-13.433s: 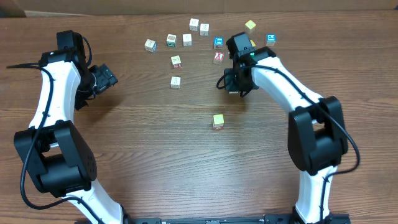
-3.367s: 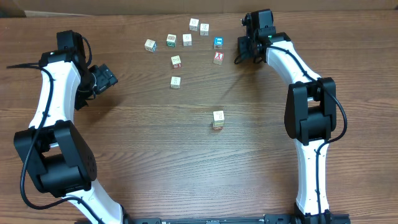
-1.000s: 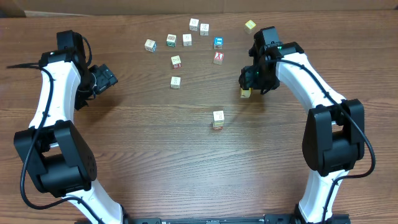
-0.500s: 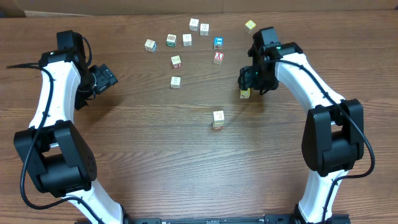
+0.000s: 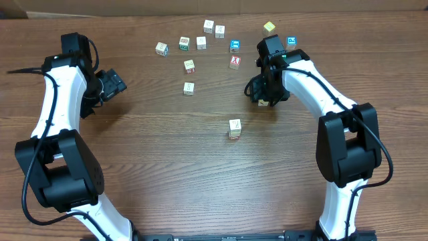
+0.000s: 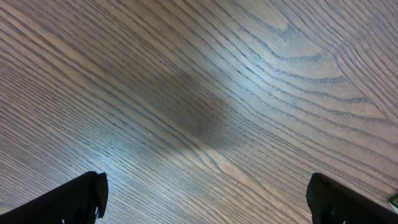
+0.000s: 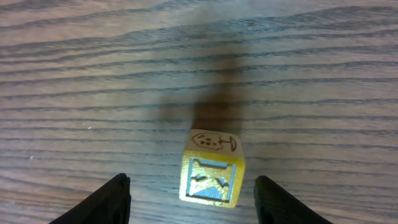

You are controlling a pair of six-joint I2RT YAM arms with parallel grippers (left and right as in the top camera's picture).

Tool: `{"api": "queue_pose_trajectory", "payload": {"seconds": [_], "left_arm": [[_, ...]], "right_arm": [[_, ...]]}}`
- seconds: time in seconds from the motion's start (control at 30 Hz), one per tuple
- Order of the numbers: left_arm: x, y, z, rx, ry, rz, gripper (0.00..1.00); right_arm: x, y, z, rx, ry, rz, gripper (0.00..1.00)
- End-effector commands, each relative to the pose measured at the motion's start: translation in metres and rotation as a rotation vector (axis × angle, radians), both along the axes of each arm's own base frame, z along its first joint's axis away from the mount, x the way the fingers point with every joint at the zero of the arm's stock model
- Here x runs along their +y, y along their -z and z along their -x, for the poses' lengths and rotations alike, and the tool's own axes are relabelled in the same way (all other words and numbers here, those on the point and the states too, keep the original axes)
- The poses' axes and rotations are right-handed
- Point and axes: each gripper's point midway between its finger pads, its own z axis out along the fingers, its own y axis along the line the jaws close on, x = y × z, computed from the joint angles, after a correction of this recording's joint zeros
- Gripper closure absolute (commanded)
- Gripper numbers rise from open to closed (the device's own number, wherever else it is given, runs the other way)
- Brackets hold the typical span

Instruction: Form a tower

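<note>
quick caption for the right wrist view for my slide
Open right gripper straddling a yellow-edged picture cube on the wooden table, a gap on each side.

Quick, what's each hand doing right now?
Left hand: open, nothing between its fingers.
Right hand: open, fingers either side of a cube, not touching it.

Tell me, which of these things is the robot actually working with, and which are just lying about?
In the job: the tower; the cube between the right tool's jaws, which stand open around it.
Lying about for now: yellow cube; other loose cubes behind; left tool, open and idle.
</note>
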Motion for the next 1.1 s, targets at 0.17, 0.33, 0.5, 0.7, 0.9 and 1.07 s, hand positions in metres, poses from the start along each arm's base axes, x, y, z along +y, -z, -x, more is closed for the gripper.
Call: {"api": "queue_pose_trajectory", "payload": {"seconds": [0.17, 0.33, 0.5, 0.7, 0.9, 1.07], "left_arm": [[-0.0001, -0.0023, -0.0042, -0.010, 0.010, -0.003, 0.01], [-0.0001, -0.0023, -0.0042, -0.010, 0.010, -0.003, 0.00], [-0.0001, -0.0023, -0.0042, -0.010, 0.010, -0.003, 0.00], [-0.0001, -0.0023, -0.0042, -0.010, 0.010, -0.003, 0.01], [-0.0001, -0.0023, -0.0042, -0.010, 0.010, -0.003, 0.00], [-0.0001, -0.0023, -0.0042, -0.010, 0.010, -0.003, 0.01]], "right_arm": [[-0.0044, 0.0196, 0.0010, 0.030, 0.019, 0.026, 0.53], [-0.0042, 0.0193, -0.0005, 0.024, 0.020, 0.024, 0.57], [-0.0048, 0.0191, -0.0020, 0.019, 0.022, 0.023, 0.39], [-0.0031, 0.0183, -0.0062, 0.005, 0.024, 0.006, 0.00], [-0.0077, 0.0189, -0.0040, 0.019, 0.032, 0.011, 0.17], [-0.0083, 0.0191, -0.0025, 0.025, 0.032, 0.013, 0.40]]}}
